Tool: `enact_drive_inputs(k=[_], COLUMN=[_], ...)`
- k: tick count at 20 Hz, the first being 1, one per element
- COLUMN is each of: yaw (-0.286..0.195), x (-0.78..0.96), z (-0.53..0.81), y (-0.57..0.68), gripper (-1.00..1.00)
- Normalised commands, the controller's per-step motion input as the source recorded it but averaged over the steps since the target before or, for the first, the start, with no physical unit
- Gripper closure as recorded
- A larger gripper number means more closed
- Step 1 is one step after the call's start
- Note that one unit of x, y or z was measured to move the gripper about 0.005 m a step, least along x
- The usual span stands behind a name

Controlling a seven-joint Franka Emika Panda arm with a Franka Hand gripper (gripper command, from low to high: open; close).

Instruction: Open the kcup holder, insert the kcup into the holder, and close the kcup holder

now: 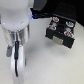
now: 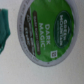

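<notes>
Pale tabletop (image 1: 50, 65) bears the black boxy kcup holder (image 1: 60, 31); the green foil-topped kcup (image 2: 46, 32) remains uninserted; jaw state cannot be told.

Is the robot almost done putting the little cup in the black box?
Not yet. The kcup fills the wrist view, green lid up close, so it isn't inside the kcup holder. The arm seems busy with the pod now. Whether the holder is open is too blurry. Inserting and closing remain.
</notes>
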Motion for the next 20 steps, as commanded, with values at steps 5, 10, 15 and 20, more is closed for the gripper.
enact_drive_inputs(k=[5,10,15,20], yaw=[-0.061,-0.058,-0.037,-0.016], x=[0.07,0.07,0.04,0.02], z=[0.02,0.10,0.61,0.85], y=[-0.08,-0.05,0.20,0.37], gripper=[1.00,1.00,1.00,1.00])
